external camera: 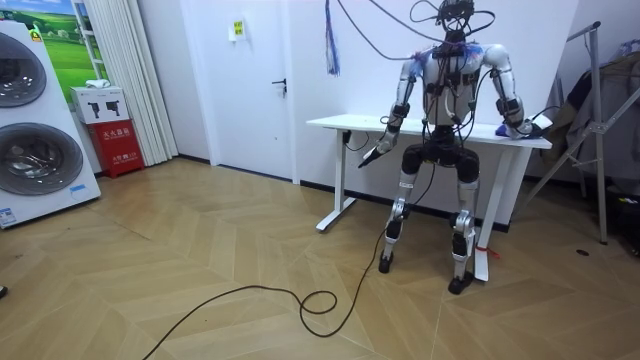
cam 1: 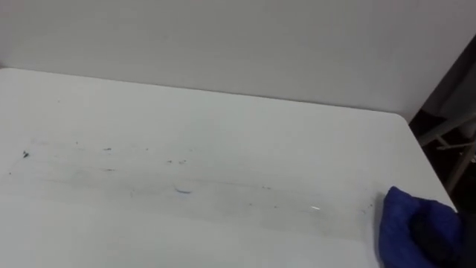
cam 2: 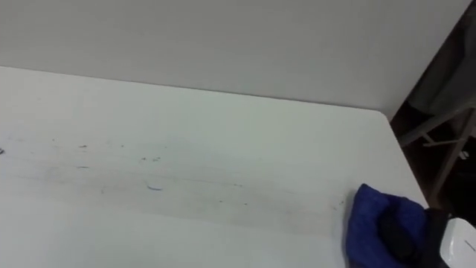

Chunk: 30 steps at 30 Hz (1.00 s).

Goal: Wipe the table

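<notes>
Nearest, at the near right corner of the tabletop (cam 1: 223,119), a crumpled blue cloth (cam 1: 401,219) lies flat on the surface with the right hand (cam 1: 435,238) pressed into it. The cloth bunches up around the hand, so I cannot tell whether the fingers curl round it or lie straight on top. In the room view the robot stands at the near edge, and its left hand (external camera: 372,154) hangs below that edge, fingers relaxed and holding nothing.

Farther in, a faint band of streaks crosses the middle of the tabletop from the right edge toward the left, with a small blue mark (cam 1: 183,191) near the centre and a dark speck (cam 1: 24,155) close to the left edge. Beyond the far edge rises a plain white wall (cam 1: 223,37).

Judging by this, a wiping stroke is about to start from the right end. The next move calls for steady downward pressure and a sweep leftward along the band, across the blue mark.
</notes>
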{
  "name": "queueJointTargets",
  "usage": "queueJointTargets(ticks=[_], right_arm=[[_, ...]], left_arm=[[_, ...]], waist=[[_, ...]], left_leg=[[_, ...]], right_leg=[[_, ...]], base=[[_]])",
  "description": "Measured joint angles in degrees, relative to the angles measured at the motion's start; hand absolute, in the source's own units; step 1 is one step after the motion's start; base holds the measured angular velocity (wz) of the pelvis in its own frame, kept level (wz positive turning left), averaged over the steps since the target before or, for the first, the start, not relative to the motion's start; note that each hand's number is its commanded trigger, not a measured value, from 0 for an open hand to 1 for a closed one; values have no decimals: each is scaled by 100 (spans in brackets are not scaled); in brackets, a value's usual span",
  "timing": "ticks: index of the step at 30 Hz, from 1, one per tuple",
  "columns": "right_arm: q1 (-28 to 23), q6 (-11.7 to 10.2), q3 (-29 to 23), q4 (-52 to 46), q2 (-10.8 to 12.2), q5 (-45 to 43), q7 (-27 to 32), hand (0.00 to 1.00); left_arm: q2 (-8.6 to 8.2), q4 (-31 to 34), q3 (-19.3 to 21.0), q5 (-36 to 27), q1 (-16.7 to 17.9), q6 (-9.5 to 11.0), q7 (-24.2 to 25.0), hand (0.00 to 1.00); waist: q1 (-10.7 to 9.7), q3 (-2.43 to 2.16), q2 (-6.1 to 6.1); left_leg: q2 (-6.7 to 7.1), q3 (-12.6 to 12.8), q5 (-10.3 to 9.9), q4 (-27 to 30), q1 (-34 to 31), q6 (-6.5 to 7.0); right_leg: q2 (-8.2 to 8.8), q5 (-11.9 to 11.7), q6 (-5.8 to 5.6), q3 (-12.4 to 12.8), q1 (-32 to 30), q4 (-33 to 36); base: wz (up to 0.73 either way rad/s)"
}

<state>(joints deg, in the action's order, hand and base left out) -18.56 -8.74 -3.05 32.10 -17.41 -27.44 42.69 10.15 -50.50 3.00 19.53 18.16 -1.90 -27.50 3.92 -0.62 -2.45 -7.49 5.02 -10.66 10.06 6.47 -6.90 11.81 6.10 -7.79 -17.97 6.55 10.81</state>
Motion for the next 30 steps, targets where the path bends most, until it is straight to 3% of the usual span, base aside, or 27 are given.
queueJointTargets(ticks=[1, 3, 5, 12, 19, 30], right_arm=[[16, 8, 0, -45, -1, 0, -21, 76], [62, 14, 68, -150, 0, 1, -42, 45], [69, 10, 121, -215, 2, 5, -50, 0], [182, 99, 440, -424, -49, -377, -404, 0], [194, 105, 756, -883, 47, -936, -678, 0], [225, 104, 759, -1139, 30, -898, -1049, 0]], left_arm=[[1, 0, 0, -42, -6, 5, -12, 0], [7, 0, -26, -214, -24, 90, -93, 0], [12, 0, -137, -382, -39, 172, -113, 0], [5, 0, -329, -451, -85, 311, -115, 0], [5, -1, -372, -645, -187, 465, -95, 0], [13, 23, -326, -649, -280, 518, 80, 0]], waist=[[3, 27, 6], [-1, 63, -3], [-4, 86, -9], [-9, 88, -11], [-9, 86, -11], [-35, 89, -26]], left_leg=[[0, 26, 0, -15, 19, 0], [0, 85, 0, -51, 4, 1], [-2, 111, 0, -58, -24, 1], [-54, 218, -1, -79, -85, -3], [-58, 246, 11, -79, -66, 16], [-58, 370, 12, -142, 72, 16]], right_leg=[[-4, -5, 0, 36, -13, 1], [-16, -28, 5, 112, -103, 0], [-24, -30, 5, 150, -157, 0], [-92, -47, 30, 258, -293, -14], [-96, -49, 31, 279, -288, -17], [-108, -49, 31, 412, -283, 2]], base=[[-30], [-21], [-10], [-8], [0], [-5]])
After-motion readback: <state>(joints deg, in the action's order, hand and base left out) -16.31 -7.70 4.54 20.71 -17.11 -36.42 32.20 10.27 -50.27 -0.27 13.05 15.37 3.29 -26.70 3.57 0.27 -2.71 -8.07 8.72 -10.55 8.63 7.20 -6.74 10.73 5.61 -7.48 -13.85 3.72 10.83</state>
